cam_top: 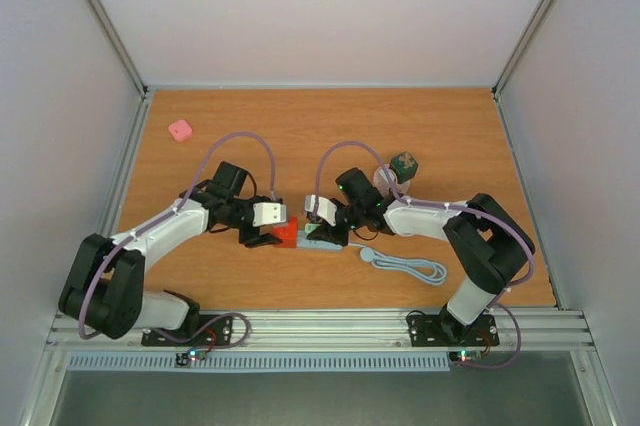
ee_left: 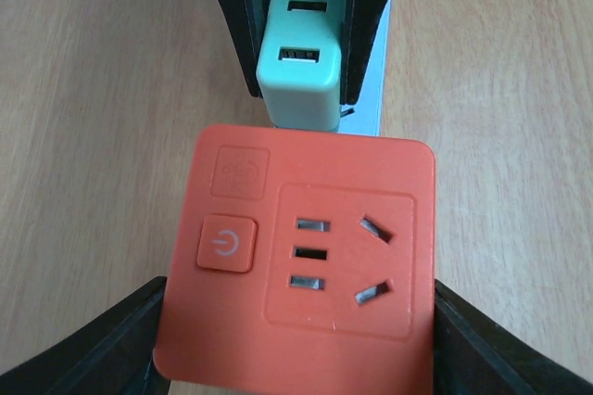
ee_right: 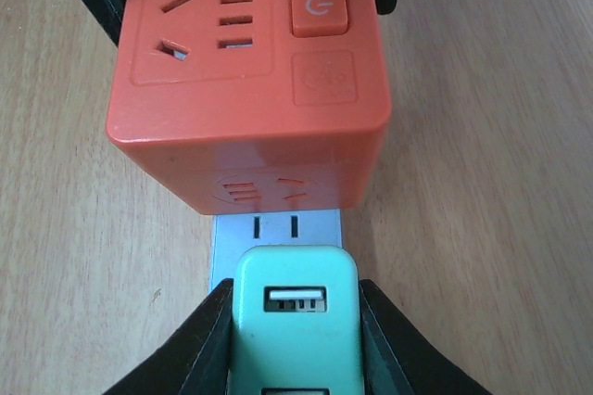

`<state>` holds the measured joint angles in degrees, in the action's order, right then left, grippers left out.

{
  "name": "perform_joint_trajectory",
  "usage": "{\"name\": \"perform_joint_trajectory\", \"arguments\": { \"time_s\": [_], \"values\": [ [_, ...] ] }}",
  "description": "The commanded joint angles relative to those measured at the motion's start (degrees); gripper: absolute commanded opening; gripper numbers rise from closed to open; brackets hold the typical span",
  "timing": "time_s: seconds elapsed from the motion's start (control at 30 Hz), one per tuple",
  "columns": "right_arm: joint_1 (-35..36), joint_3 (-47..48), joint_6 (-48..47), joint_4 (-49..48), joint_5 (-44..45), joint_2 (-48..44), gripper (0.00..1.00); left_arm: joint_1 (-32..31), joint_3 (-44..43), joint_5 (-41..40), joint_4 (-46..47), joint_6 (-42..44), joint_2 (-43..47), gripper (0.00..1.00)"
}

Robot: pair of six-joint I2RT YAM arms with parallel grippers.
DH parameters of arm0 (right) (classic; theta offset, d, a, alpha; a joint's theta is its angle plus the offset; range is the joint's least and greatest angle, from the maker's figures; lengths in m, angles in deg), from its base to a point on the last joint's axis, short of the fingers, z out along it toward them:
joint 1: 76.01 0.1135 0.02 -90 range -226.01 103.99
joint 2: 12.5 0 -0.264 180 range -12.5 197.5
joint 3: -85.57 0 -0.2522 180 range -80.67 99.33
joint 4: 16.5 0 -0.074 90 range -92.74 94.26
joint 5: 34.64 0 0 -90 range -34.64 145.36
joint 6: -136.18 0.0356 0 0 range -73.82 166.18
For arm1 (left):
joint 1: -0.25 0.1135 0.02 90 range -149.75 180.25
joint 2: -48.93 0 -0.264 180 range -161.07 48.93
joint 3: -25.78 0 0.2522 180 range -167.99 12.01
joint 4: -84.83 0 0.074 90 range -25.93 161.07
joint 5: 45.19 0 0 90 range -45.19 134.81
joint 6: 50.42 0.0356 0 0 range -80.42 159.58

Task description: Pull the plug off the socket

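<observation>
The wooden desk (cam_top: 300,126) carries everything, and the left arm (cam_top: 150,231) and right arm (cam_top: 450,221) reach in from their sides to meet head-on at its middle, a stance that lets them pull against each other. Between them lies a pale power strip (ee_right: 227,247), flat on the wood, with its cable (cam_top: 410,267) trailing loose toward the right and near edge. At the strip's left end is the orange socket cube (ee_left: 306,256), power button and outlet face up. The left claw (ee_left: 295,339) is set wide on the cube's two sides, most likely to brace it so that nothing slides when the pull comes. Whether the cube is plugged into the strip or only butts against it cannot be told. Just beside the cube stands the green plug (ee_right: 295,321), a small USB adapter upright on the strip with its ports facing up. The right claw (ee_right: 295,349) clamps it across both flanks, fingers low enough for a firm hold. The plug looks still seated, so the task is not yet done; a straight pull away from the strip seems the next need, since tilting could jam the pins. A pink block (cam_top: 180,130) and a dark green object (cam_top: 404,164) lie well apart and play no part.
</observation>
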<state>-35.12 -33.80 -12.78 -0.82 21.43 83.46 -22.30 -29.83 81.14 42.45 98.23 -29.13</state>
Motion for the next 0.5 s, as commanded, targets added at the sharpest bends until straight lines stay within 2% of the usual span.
{"name": "perform_joint_trajectory", "arguments": {
  "time_s": [0.0, 0.2, 0.47],
  "values": [
    [1.2, 0.7, 0.2, 0.8, 2.0, 2.6, 0.03, -0.4, 1.6, 3.6, 11.3, -1.6, 5.8, 0.41],
    [1.2, 1.1, 0.0, 1.2, 2.2, 2.9, 0.02, -0.4, 6.5, -0.6, 19.6, -2.0, 10.5, 0.38],
    [1.4, 0.8, -0.6, 1.1, 4.1, 3.1, 0.01, -0.4, 1.2, 6.6, 12.3, -7.9, 7.1, 0.35]
  ]
}}
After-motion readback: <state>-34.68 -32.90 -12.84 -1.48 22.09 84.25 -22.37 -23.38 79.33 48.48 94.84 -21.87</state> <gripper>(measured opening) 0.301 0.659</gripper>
